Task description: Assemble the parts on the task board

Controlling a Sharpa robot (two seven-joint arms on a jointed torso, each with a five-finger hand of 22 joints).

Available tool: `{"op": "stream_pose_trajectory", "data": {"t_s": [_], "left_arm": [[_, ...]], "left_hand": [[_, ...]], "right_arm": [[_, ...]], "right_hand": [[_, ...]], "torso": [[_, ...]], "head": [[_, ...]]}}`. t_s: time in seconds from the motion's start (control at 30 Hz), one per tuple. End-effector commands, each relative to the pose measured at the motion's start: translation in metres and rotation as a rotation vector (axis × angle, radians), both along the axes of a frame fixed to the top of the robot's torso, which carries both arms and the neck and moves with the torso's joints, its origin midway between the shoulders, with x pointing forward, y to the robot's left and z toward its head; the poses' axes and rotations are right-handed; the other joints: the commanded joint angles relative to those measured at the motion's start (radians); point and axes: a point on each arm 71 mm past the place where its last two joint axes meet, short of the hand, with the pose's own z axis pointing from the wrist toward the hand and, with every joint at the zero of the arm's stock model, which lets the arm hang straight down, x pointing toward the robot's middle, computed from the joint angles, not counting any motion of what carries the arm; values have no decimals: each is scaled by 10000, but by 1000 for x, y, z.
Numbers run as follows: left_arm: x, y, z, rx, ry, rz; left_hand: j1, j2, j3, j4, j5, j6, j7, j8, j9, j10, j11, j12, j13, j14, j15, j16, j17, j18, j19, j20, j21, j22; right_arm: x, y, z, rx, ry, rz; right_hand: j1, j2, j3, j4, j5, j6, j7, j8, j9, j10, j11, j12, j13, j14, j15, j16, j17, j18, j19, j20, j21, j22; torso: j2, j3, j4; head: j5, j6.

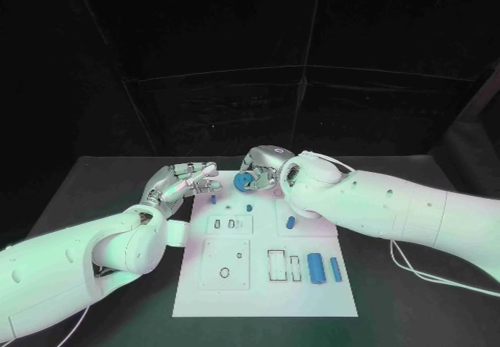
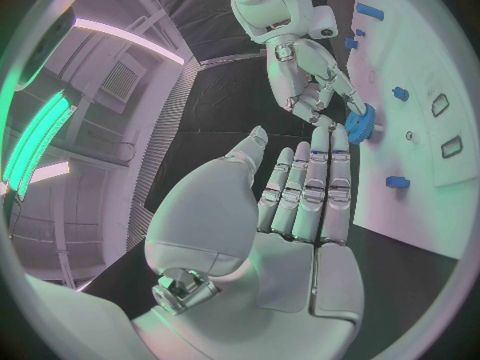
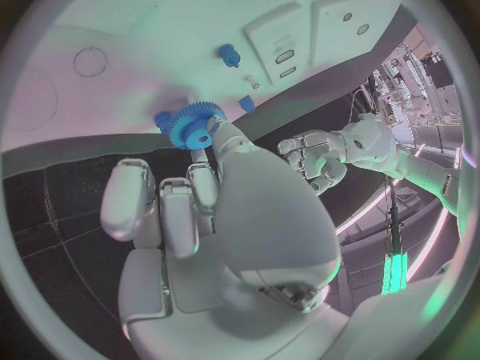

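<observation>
- The right hand [image 1: 263, 168] pinches a blue gear [image 1: 245, 181] between thumb and fingertips. It carries the gear over the far end of the task board [image 1: 266, 296], close to the board surface.
- In the right wrist view, the gear [image 3: 192, 123] sits at the fingertips, just beside a small blue peg [image 3: 162, 119] on the board. The gear does not yet bear on the board.
- The left hand [image 1: 186, 181] holds nothing. Its fingers lie extended and side by side at the board's far left corner, near the gear but apart from it.
- Remaining parts: two blue cylinders [image 1: 324, 268] lie near the board's right edge, beside the rectangular slots [image 1: 285, 266]. Small blue pegs [image 1: 249, 207] stand in the middle region.
- Risk: the grip is a fingertip pinch on the gear's rim. A tilted gear is likely to jam on its post rather than seat.
- Risk: early release can let the gear roll off the far edge.
- Risk: the two hands are close together; a sideways correction may bring them into contact.
</observation>
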Motion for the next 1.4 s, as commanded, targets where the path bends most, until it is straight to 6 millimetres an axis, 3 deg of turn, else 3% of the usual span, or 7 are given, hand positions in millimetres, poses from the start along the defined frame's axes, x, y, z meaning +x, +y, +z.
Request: {"op": "stream_pose_trajectory", "data": {"t_s": [0.03,0.53,0.63,0.73,1.03,1.4], "left_arm": [[0,-1,2,-39,-207,-41],[0,-2,2,-64,-180,-112],[0,-3,2,-68,-178,-123],[0,-2,2,-65,-174,-120],[0,-1,2,-51,-160,-101],[0,-1,2,-39,-141,-93]], "left_hand": [[67,18,-14,-59,-4,-28,9,-46,-2,-16,37,-67,-7,5,35,-36,17,132,68,-3,-34,-16],[77,22,-11,-72,-5,-18,9,-48,0,-6,35,-68,-5,9,33,-47,25,134,81,-4,-39,-21],[77,22,-11,-72,-5,-18,9,-48,0,-6,35,-68,-5,9,33,-47,25,134,81,-4,-39,-21],[77,22,-11,-72,-5,-18,9,-48,0,-6,35,-68,-5,9,33,-47,25,134,81,-4,-39,-21],[81,10,-17,-88,-8,-22,17,-58,-1,-8,39,-76,-6,7,35,-63,34,133,90,-4,-47,-27],[79,11,-18,-90,-8,-24,20,-62,-2,-10,41,-81,-7,6,36,-70,37,133,93,-3,-51,-30]], "right_arm": [[1,2,-1,-211,-19,-32],[1,11,-10,-713,44,-178],[2,12,-11,-777,8,-231],[3,12,-12,-835,21,-262],[4,13,-17,-1035,541,-110],[4,12,-20,-1124,858,-16]], "right_hand": [[-87,-8,71,-6,8,114,6,9,5,38,17,-24,-2,731,-70,51,992,-173,45,-1,43,12],[-185,-108,163,-29,-129,95,24,-87,2,-8,31,-90,-45,727,-60,44,984,-176,43,5,45,24],[-269,-188,223,-38,-170,-62,72,-233,-16,-65,68,-177,-115,728,-35,45,996,-177,34,21,40,17],[-467,-349,215,-11,-237,-485,172,-560,-22,-142,152,-309,-226,729,42,48,1010,-181,28,80,38,21],[-1364,-637,-332,433,-915,-853,189,-965,12,-248,214,-502,-386,737,103,64,1061,-176,16,161,39,26],[-1799,-564,-801,849,-1013,-739,221,-1067,40,-248,248,-506,-357,749,132,88,1127,-181,25,190,61,61]], "torso": [[-3,6,-6],[3,19,-42],[6,19,-41],[-1,12,-37],[-2,17,-33],[-2,21,-38]], "head": [[25,-33],[84,-65],[83,-85],[94,-92],[93,-121],[92,-127]]}}
